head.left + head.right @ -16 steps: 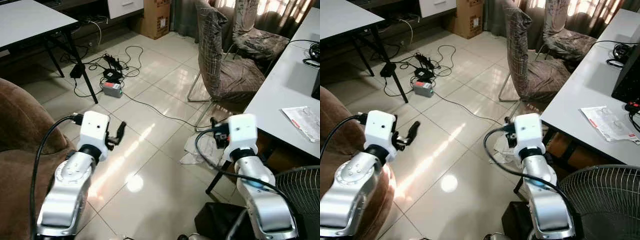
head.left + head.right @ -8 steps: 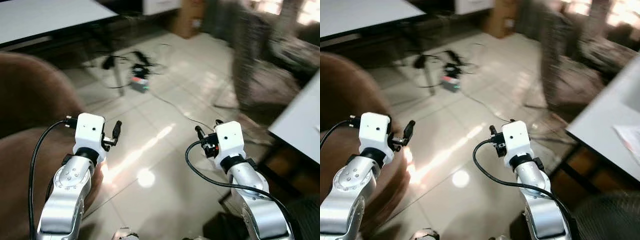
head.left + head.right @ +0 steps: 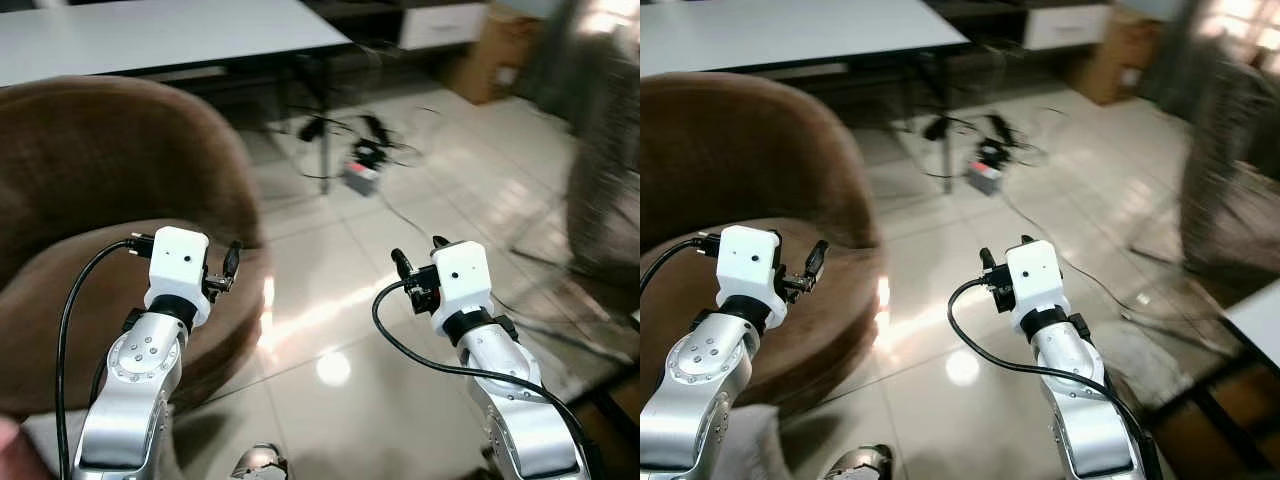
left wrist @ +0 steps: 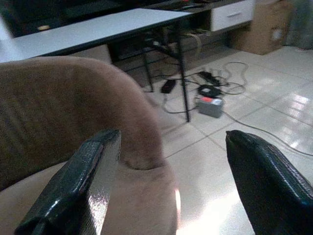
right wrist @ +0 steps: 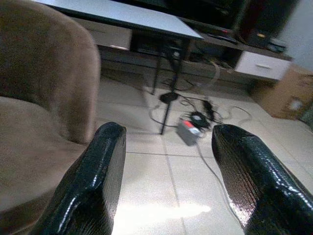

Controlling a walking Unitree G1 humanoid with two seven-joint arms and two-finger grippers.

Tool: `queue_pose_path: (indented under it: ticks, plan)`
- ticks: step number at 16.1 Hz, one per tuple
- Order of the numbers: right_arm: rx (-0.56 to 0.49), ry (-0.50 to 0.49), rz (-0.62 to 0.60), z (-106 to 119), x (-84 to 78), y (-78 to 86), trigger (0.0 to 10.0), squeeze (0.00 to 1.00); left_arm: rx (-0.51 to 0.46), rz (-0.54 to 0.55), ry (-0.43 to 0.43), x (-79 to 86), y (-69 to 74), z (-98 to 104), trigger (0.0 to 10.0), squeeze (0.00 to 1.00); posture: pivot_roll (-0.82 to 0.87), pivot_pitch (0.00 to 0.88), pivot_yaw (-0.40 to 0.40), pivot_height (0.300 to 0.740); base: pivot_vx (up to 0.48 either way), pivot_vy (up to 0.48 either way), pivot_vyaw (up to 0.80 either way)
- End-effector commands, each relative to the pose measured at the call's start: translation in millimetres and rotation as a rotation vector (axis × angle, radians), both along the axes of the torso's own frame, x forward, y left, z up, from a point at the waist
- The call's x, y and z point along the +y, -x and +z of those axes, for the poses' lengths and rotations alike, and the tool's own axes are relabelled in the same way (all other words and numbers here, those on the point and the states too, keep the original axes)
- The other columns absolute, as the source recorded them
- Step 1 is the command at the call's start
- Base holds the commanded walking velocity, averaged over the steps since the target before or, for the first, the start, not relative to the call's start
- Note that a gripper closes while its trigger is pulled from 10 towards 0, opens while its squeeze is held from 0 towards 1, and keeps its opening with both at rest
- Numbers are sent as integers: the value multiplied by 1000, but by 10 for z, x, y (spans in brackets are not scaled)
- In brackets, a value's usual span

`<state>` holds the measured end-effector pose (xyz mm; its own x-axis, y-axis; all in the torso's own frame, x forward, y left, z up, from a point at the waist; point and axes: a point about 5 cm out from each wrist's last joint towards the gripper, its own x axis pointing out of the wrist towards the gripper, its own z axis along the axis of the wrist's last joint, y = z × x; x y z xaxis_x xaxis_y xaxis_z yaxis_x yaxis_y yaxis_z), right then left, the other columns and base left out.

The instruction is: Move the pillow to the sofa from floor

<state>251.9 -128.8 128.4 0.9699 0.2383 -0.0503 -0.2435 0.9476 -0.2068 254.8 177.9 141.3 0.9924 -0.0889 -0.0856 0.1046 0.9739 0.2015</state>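
A brown sofa [image 3: 90, 150] with a rounded back and seat takes up the left of the scene. My left gripper [image 3: 228, 268] hovers open over the sofa's seat edge, nothing between its fingers [image 4: 93, 171]. My right gripper [image 3: 418, 258] is open above bare floor tiles, right of the sofa, its fingers [image 5: 93, 176] empty. A pale soft shape [image 3: 750, 440] lies low beside the sofa under my left arm; whether it is the pillow I cannot tell.
A white table [image 3: 150, 35] stands behind the sofa. Cables and a small power box [image 3: 362, 180] lie on the tiles by its leg. A cardboard box [image 3: 500, 50] is at the back; a blurred chair [image 3: 610, 150] is on the right. Glossy tiles lie ahead.
The camera has swung left: the sofa now spreads across the left and the chairs and right-hand table have slid off right. Both arms have shifted and come down a little, grippers still open.
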Motion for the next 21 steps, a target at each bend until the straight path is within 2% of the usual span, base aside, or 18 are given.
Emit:
queue_pose_path:
  ticks: [1, 6, 9, 12, 18, 21]
  plan:
    - [-3, -8, 4, 3, -22, -11, 10000, 0, 4, -10, -12, -19, -1, -12, 10000, 0, 13, 0, -5, 740, 0, 0, 800]
    - [6, -28, 4, -20, -11, -14, 10000, 0, 25, -12, -7, 9, 9, -23, 10000, 0, 21, 1, -5, 740, 0, 0, 800]
    - [8, -30, 4, -29, -2, -6, 10000, 0, -14, -9, -55, 22, 1, 25, 10000, 0, 24, 4, -2, 740, 0, 0, 800]
    - [17, -37, -6, -55, -11, -15, 10000, 0, -59, 27, -46, 55, -17, 54, 10000, 0, 27, 11, -3, 740, 0, 0, 800]
    - [37, -27, -50, -104, -52, -14, 10000, 0, -69, -32, -27, 44, -21, 82, 10000, 0, 27, 16, 2, 740, 0, 0, 800]
    - [32, -10, -59, -99, -45, -36, 10000, 0, -67, -25, -26, 47, -11, 78, 10000, 0, 27, 19, 1, 740, 335, 0, 408]
